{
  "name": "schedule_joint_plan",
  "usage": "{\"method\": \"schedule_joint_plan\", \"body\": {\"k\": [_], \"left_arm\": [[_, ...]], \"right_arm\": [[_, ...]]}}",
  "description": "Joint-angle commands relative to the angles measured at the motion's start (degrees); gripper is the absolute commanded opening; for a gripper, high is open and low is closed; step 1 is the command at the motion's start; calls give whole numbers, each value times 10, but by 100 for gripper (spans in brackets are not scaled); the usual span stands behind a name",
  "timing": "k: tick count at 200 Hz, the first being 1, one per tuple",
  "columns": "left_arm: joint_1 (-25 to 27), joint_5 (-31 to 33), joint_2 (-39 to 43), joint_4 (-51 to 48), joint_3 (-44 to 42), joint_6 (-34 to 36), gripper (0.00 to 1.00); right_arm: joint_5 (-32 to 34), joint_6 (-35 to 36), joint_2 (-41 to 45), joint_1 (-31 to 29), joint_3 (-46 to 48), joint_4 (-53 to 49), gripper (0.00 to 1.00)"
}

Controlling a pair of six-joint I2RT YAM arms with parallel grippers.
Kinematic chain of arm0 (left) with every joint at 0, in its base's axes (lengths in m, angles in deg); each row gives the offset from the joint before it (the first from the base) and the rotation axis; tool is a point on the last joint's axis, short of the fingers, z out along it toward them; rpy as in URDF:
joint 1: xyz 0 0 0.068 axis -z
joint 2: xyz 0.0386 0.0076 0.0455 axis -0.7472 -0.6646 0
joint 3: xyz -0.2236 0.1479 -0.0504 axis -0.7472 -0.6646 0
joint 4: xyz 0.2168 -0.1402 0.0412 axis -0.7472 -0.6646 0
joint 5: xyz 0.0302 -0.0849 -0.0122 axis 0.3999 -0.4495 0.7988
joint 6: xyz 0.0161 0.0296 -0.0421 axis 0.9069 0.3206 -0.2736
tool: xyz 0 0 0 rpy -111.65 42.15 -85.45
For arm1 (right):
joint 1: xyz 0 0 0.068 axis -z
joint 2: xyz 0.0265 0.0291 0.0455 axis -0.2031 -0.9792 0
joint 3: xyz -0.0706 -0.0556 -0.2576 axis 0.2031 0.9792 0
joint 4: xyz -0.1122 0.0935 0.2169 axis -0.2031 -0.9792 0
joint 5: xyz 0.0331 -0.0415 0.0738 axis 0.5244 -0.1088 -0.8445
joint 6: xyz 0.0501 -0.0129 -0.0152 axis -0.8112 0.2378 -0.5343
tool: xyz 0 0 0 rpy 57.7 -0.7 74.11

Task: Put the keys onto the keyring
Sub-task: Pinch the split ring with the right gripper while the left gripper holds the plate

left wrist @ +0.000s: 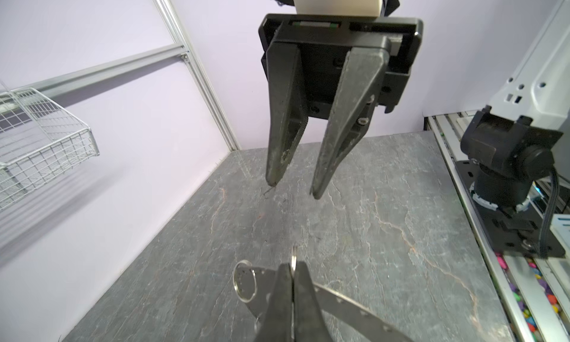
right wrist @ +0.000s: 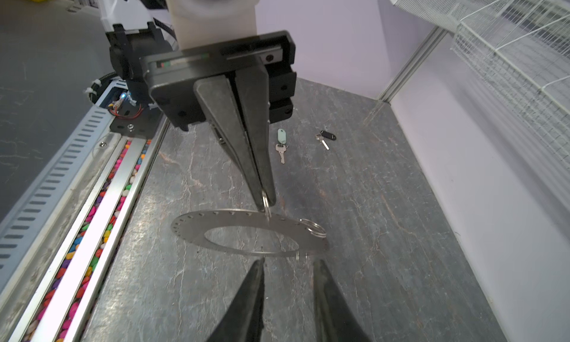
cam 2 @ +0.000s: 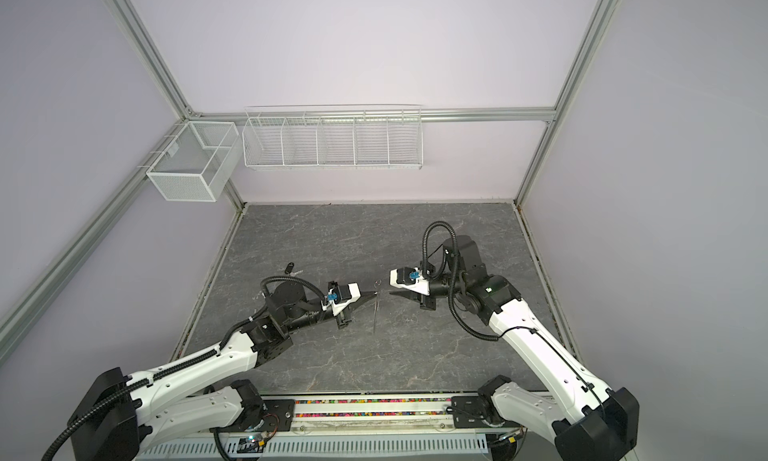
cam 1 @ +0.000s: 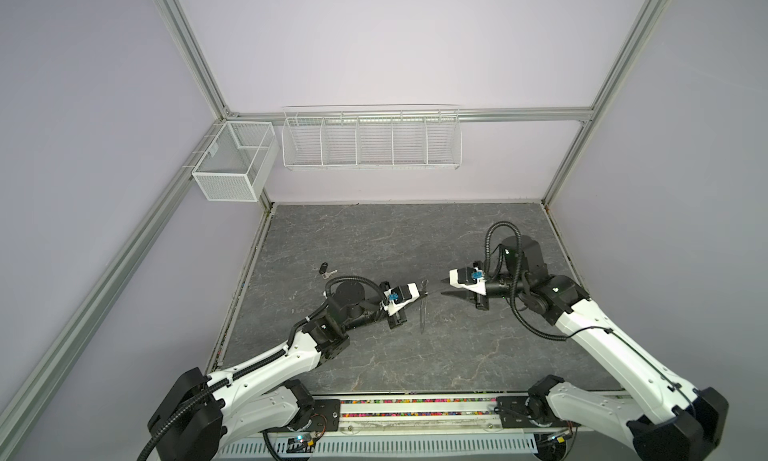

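The left gripper [right wrist: 266, 198] is closed tight on one small wire loop [right wrist: 266, 207] at the rim of the keyring [right wrist: 188, 232], so the disc hangs from that loop off the tips; in both top views it shows only as a thin line. The right gripper [right wrist: 289, 262] faces the disc from just beside it, jaws partly open with nothing between them. Both keys lie loose on the table [right wrist: 385, 232], well beyond the left gripper: the mint key [right wrist: 280, 143] and, near it, the black key [right wrist: 327, 136], neither on the ring. The step in hand looks like parking the keyring in the left grip so the right arm can take hold of it too. To do it well, the left should hold the disc steady with the free loop [right wrist: 314, 228] turned toward the right side, since a pinch on one thin wire lets the disc swing or twist. The right should have a firm hold of the ring before the left lets go. The disc's lower edge hangs clear of the table. Several things are hard to make out. A further loop by the right tips is half hidden behind the rim. Any split in a loop is too small to see. In both top views the mint key does not show, probably behind the left arm [cam 1: 266, 363]. The left wrist view cuts off most of the disc.
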Motion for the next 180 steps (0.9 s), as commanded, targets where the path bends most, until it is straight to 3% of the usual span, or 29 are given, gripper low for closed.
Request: {"method": "schedule_joint_plan", "body": {"k": [1,81,180], "left_arm": [[-6,-21,2,90,-3,-38,0],[-10,-49,-25,145,2,-67,0],[-10,-61,-30,145,6,-70,0]], "right_arm": [[-62,-28,-18,2,9,29,29],[-112,-101,-22,2,39,129,29],[-143,-102,-32,0,33,129,22]]}}
